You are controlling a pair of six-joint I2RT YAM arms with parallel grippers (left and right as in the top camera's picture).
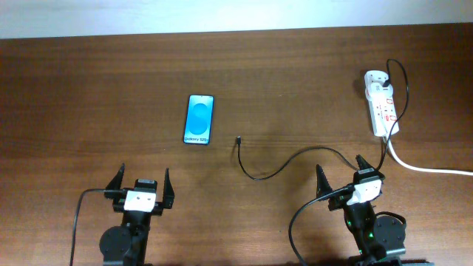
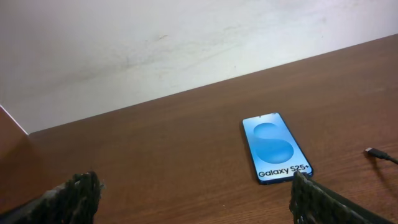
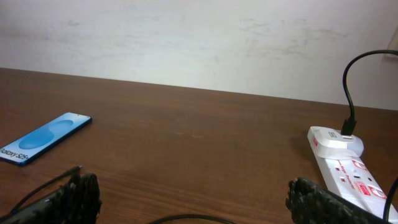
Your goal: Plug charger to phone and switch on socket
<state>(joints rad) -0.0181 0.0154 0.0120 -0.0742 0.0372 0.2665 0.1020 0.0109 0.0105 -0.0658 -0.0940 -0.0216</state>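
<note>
Left fingers [image 1: 119, 182] and right fingers [image 1: 321, 185] spread empty, charger tip [image 1: 238, 139] ahead between them.

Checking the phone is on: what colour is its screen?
Phone screen: bright blue, darker oval; clearest from left wrist.

Light even and diffuse, from above. Overhead view bright and sharp; shadows on tabletop [image 1: 89, 81] faint. Phone [image 1: 199, 119] screen glows, near overexposed. Wrist views dimmer, softer, slightly grainy. Left pincer [image 2: 193, 183] and right pincer [image 3: 189, 186] blurred, out of focus at 5 and 7 o'clock.
</note>
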